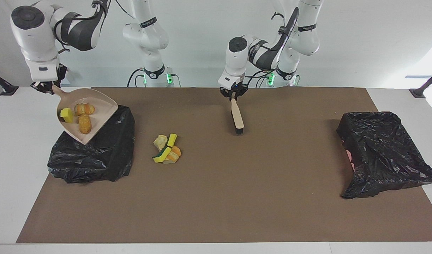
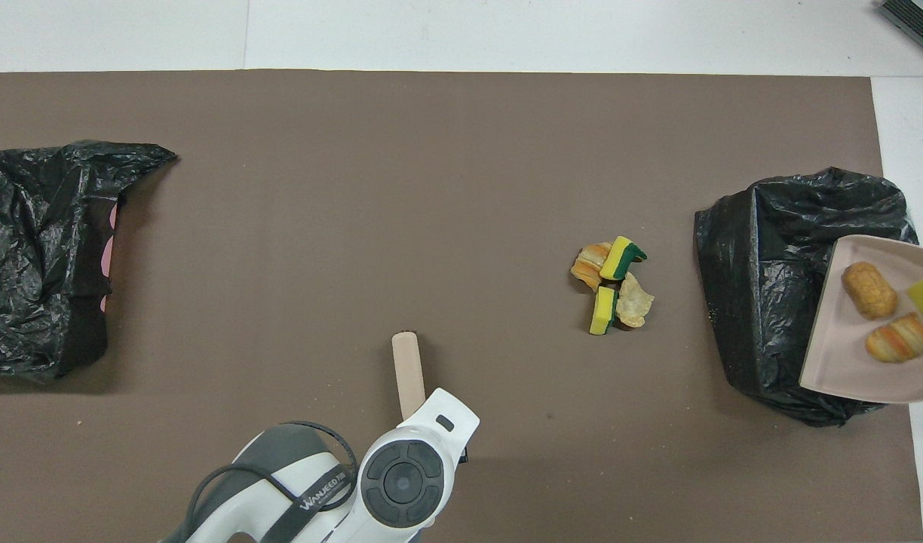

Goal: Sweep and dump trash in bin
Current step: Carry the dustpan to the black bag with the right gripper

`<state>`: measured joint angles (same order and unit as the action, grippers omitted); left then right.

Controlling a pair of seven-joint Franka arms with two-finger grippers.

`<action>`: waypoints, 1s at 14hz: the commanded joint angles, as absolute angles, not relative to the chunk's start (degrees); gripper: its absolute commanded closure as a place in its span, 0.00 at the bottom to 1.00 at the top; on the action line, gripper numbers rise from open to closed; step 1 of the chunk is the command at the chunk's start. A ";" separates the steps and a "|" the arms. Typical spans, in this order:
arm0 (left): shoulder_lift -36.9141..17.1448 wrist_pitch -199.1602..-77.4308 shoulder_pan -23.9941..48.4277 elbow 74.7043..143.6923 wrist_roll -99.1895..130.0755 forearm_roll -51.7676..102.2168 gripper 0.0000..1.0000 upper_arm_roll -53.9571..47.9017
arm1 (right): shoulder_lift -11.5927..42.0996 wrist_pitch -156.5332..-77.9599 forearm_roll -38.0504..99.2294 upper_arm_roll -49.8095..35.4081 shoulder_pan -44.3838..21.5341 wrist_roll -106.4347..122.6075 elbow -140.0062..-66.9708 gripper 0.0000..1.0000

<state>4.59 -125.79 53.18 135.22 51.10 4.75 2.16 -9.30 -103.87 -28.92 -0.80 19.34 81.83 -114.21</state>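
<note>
My right gripper is shut on the handle of a beige dustpan, held tilted in the air over the black-bagged bin at the right arm's end of the table. Three pieces of trash lie in the pan: yellow, orange-striped and tan. In the overhead view the dustpan overhangs the bin. A small pile of trash rests on the brown mat beside the bin. My left gripper is shut on the brush, whose bristles point down at the mat; the arm hides that gripper in the overhead view.
A second black-bagged bin stands at the left arm's end of the table. The brown mat covers most of the white table. The brush sits near the robots' edge of the mat.
</note>
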 commanded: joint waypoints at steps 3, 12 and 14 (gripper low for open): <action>3.79 -126.04 50.37 133.96 45.71 5.27 0.00 2.55 | -10.28 -106.53 -36.02 -1.41 16.63 86.91 -116.02 1.00; 0.53 -117.44 28.50 119.38 23.31 4.57 0.00 2.72 | -10.63 -105.74 -48.76 -1.67 8.01 88.86 -116.90 1.00; 0.53 -116.28 23.58 116.64 18.66 4.57 0.00 2.64 | -10.55 -104.25 -51.50 -1.67 6.07 88.86 -116.37 1.00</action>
<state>2.14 -119.15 27.57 120.93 22.47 4.72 3.41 -9.33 -105.45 -48.48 -1.70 7.54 87.18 -115.72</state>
